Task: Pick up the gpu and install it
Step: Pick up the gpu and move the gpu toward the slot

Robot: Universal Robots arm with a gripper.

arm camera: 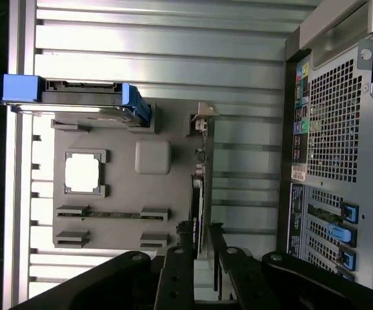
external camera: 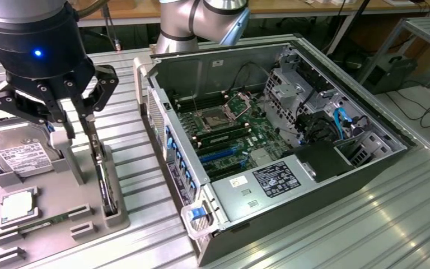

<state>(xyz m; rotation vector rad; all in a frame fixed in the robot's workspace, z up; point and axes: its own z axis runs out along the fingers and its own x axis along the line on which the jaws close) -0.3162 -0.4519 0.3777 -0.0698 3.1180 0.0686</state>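
The gpu [external camera: 109,193] stands on edge in a slot of the grey holder tray [external camera: 51,230] at the exterior view's left, a thin dark card. In the wrist view the gpu [arm camera: 199,187] appears edge-on, running along the tray's side nearest the computer. My gripper [external camera: 76,134] hangs over the far end of the card. In the wrist view my gripper [arm camera: 199,240] has one dark finger on each side of the card's edge with a narrow gap between them. Whether they touch the card I cannot tell.
The open computer case [external camera: 364,168] lies at the exterior view's right, motherboard and blue slots [external camera: 219,154] exposed; its perforated back [arm camera: 341,148] faces the tray. The tray also carries a hard drive [external camera: 17,154], a square chip [external camera: 19,204] and a memory stick [arm camera: 112,213]. Ribbed metal tabletop [external camera: 394,224] all around.
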